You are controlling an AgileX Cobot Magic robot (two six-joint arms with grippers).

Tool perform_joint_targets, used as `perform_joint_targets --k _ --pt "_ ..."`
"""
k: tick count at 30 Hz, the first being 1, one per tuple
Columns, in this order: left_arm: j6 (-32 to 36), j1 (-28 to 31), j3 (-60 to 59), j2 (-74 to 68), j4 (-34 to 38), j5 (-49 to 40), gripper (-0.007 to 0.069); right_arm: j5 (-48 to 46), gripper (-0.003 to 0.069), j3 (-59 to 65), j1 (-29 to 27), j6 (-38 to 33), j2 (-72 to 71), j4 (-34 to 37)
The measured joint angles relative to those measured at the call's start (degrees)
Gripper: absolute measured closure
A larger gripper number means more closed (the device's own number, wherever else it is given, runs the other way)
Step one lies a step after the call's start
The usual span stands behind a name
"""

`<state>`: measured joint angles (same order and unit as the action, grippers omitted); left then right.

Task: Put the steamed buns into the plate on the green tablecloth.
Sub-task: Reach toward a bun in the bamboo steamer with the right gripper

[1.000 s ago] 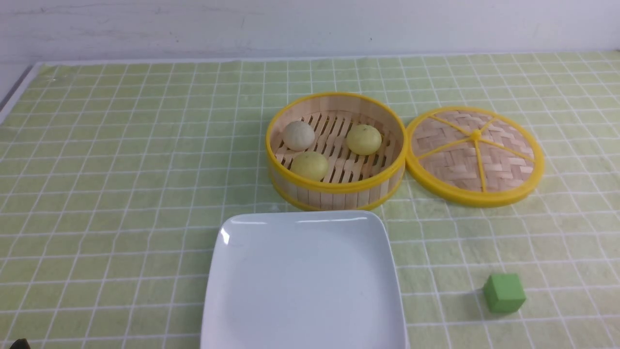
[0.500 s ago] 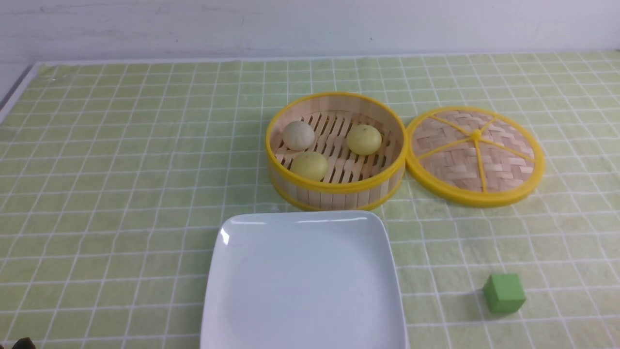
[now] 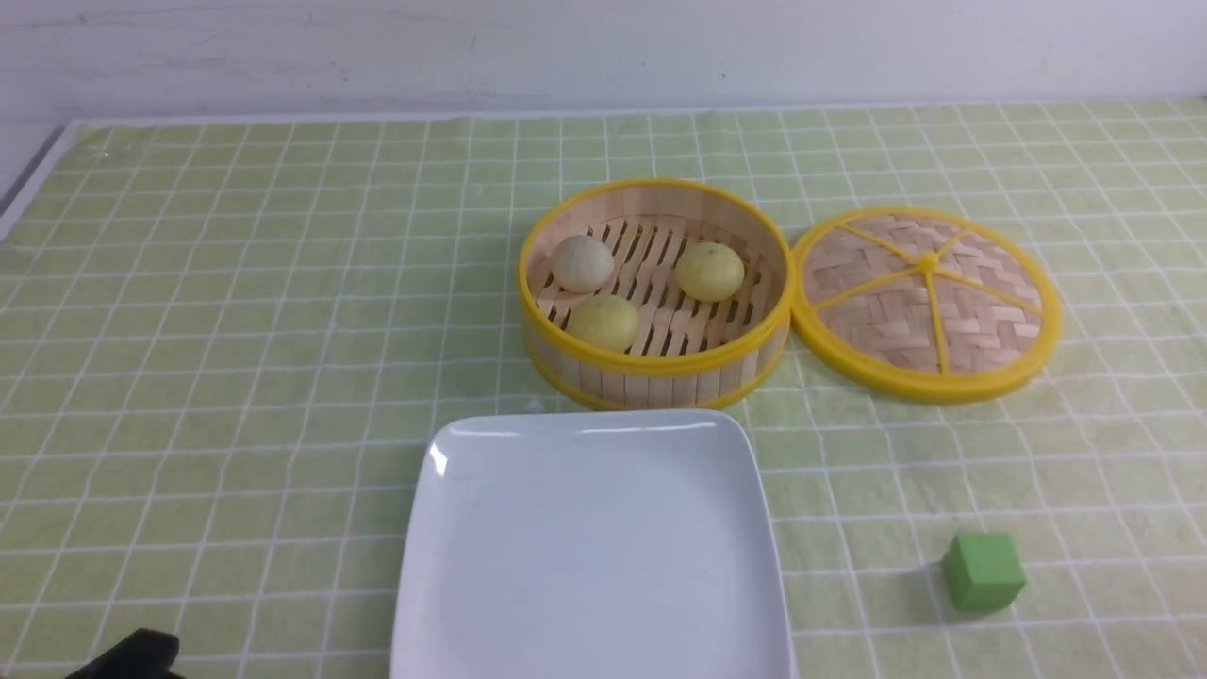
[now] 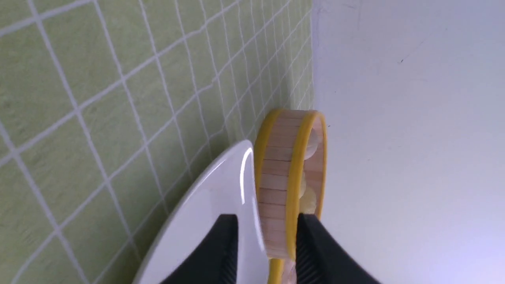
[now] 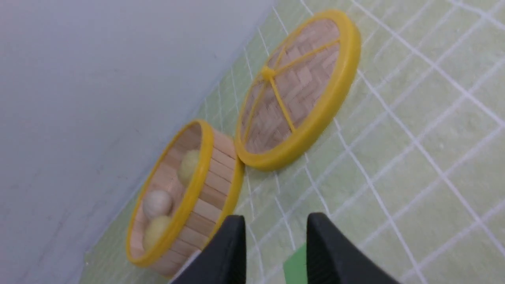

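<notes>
Front view has all three steamed buns (image 3: 709,272) lying in the open bamboo steamer (image 3: 651,366), which stands on the green tablecloth (image 3: 236,330) just behind the plate (image 3: 585,566); nothing is on the plate yet. Your left fingers (image 4: 225,252) stand moderately apart with nothing between them, low at the plate's near left side, looking across it at the steamer wall. Your right fingers (image 5: 232,252) are likewise parted and empty, near the green cube (image 3: 983,571). I'd judge the step in hand to be the reach for a first bun. Lift well clear of the yellow rim before crossing it, then come straight down over the near yellow bun (image 3: 603,322), the closest to the plate. Spread wider than the dome first and close gently around its widest part, since it looks soft. Keep off the off-white bun (image 3: 582,263) beside it, and leave the lid (image 3: 929,302) alone.
</notes>
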<state>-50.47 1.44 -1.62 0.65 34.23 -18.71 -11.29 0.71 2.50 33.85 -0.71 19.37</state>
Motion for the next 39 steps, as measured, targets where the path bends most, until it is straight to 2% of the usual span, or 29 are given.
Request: perform_joint_targets --k 1,3,5,6,9,12,14,17,20,23,28,32,33,35,36,37,39 --pt "1.22 -0.11 0.29 0.00 0.06 1.23 0.0384 0.82 0.0426 -1.49 0.00 -0.53 0.00 -0.31" --pt "9.09 -0.95 4.10 0.00 -1.26 1.99 0.0405 2.32 0.0466 -6.81 0.00 -3.51 0.86 -2.38" --pt "18.22 -1.74 9.59 0.00 -2.44 1.61 0.0442 0.22 0.0537 -13.68 0.00 -8.45 4.44 -6.74" --pt "19.10 -1.80 10.93 -0.16 -2.64 1.46 0.0447 0.22 0.0537 -14.39 0.00 -8.90 4.44 -7.22" --pt "30.01 -1.94 20.53 -5.80 -4.66 -6.72 0.0562 -12.95 0.0658 -25.20 0.00 -14.34 14.57 -15.47" --pt "34.27 -1.94 26.08 -18.21 -8.26 -22.32 0.0622 -30.56 0.0670 -32.34 0.00 -13.96 28.20 -22.39" --pt "34.79 -1.94 26.91 -22.16 -9.18 -27.41 0.0622 -36.03 0.0669 -34.45 0.00 -13.88 33.75 -23.40" --pt "37.24 -1.94 28.30 -33.64 -10.86 -34.90 0.0622 -42.94 0.0667 -39.31 0.00 -18.18 47.63 -19.37" --pt "41.39 -1.94 29.34 -42.33 -11.00 -35.71 0.0622 -42.77 0.0664 -43.95 2.16 -31.54 59.27 -4.93" --pt "43.75 -1.94 29.78 -47.17 -11.00 -34.95 0.0622 -41.29 0.0657 -49.31 6.64 -41.79 69.04 5.88" --pt "45.74 -1.94 29.84 -49.93 -11.00 -33.95 0.0616 -39.15 0.0637 -60.25 12.48 -44.23 81.17 8.40" --pt "46.07 -1.94 29.84 -49.99 -11.05 -33.27 0.0603 -38.64 0.0571 -72.08 16.80 -42.50 91.81 5.03" --pt "46.11 -1.94 29.84 -49.99 -11.05 -33.27 0.0594 -38.64 0.0519 -77.69 18.61 -41.17 97.13 2.28" --pt "46.11 -1.94 29.84 -49.99 -11.05 -33.16 0.0589 -38.64 0.0488 -81.99 19.44 -40.12 100.73 0.10" --pt "46.13 -1.94 29.84 -49.99 -11.05 -33.11 0.0581 -38.69 0.0430 -88.58 20.52 -38.26 105.55 -3.24" --pt "46.13 -1.94 29.84 -49.99 -11.05 -33.11 0.0580 -38.69 0.0424 -89.30 20.62 -37.70 106.75 -3.64" --pt "46.18 -1.94 29.84 -49.99 -11.05 -33.11 0.0567 -38.82 0.0355 -98.60 21.28 -33.37 113.55 -8.38"
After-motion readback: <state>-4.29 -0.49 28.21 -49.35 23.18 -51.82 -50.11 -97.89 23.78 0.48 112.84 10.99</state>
